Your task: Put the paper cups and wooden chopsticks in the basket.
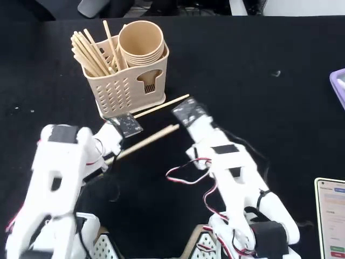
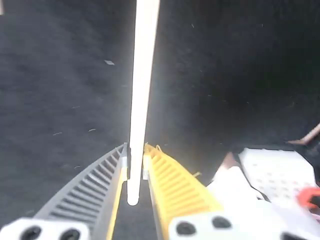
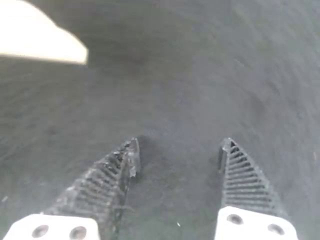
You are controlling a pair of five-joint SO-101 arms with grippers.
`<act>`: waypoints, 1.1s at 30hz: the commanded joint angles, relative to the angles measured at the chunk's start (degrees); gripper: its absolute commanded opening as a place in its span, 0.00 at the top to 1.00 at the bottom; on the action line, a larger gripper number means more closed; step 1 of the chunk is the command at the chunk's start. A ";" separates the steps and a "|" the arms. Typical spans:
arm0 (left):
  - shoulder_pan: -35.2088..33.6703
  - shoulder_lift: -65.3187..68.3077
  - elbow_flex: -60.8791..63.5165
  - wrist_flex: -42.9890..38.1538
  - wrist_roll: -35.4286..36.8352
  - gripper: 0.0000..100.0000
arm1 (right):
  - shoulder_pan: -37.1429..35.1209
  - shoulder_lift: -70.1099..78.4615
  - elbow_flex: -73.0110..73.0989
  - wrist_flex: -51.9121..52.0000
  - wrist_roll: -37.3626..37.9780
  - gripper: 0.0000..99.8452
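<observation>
A beige slotted basket point(image 1: 127, 86) stands at the back left, holding stacked paper cups point(image 1: 142, 42) and several wooden chopsticks point(image 1: 90, 53). My left gripper point(image 2: 134, 150) is shut on one wooden chopstick point(image 2: 141, 85), which stretches away over the black cloth; from above this chopstick point(image 1: 145, 141) slants from the left arm toward the centre. A second chopstick point(image 1: 161, 106) lies on the table just in front of the basket. My right gripper point(image 3: 177, 150) hangs open over bare cloth, with a chopstick end point(image 3: 42, 42) off to one side. Seen from above, the right gripper point(image 1: 190, 112) sits by the loose chopstick's tip.
The black table cloth point(image 1: 259, 108) stretches free to the right of the basket. A purple object point(image 1: 338, 83) pokes in at the right edge, and a phone-like screen point(image 1: 330, 216) lies at the lower right. Red and white cables point(image 1: 188, 178) loop along the right arm.
</observation>
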 commanded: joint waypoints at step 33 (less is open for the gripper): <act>0.22 5.89 -2.59 -89.05 62.77 0.97 | 9.14 -1.80 -0.57 -10.02 -12.75 0.98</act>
